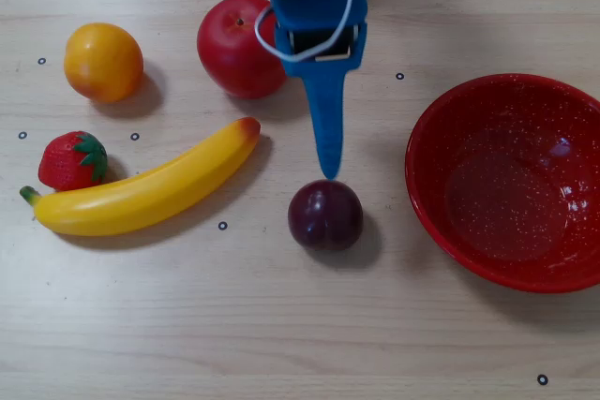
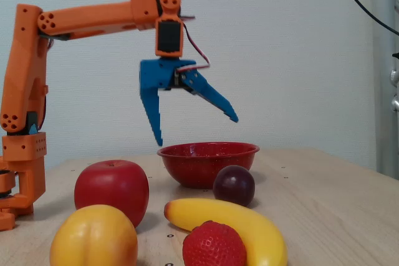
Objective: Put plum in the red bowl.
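Note:
The plum (image 1: pixel 325 215), small, glossy and dark purple, sits on the table left of the red bowl (image 1: pixel 433 128) in the overhead view. In the fixed view the plum (image 2: pixel 234 185) stands in front of the red speckled bowl (image 2: pixel 193 169), which holds nothing. My blue gripper (image 2: pixel 197 131) hangs open and empty well above the table, jaws spread wide. In the overhead view the gripper (image 1: pixel 324 133) is just above the plum in the picture, one fingertip (image 1: pixel 328 171) ending close to it.
A red apple (image 1: pixel 236 45), an orange (image 1: pixel 103 62), a strawberry (image 1: pixel 71 160) and a banana (image 1: pixel 150 190) lie left of the plum in the overhead view. The orange arm (image 2: pixel 87 20) reaches in from its base at the fixed view's left.

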Robot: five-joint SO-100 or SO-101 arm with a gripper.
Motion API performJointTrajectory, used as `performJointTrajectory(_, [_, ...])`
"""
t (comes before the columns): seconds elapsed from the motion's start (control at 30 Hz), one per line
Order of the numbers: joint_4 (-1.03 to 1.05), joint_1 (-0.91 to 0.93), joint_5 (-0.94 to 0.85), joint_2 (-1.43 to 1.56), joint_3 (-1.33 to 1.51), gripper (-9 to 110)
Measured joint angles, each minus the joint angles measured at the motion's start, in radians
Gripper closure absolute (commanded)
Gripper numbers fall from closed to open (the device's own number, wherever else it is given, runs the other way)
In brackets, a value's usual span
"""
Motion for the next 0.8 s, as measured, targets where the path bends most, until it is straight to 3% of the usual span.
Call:
performJointTrajectory(0.3, [-0.003, 0.000, 0.000, -0.170, -0.084, 14])
performJointTrajectory(0.8, [-0.077, 0.005, 0.000, -0.497, -0.339, 15])
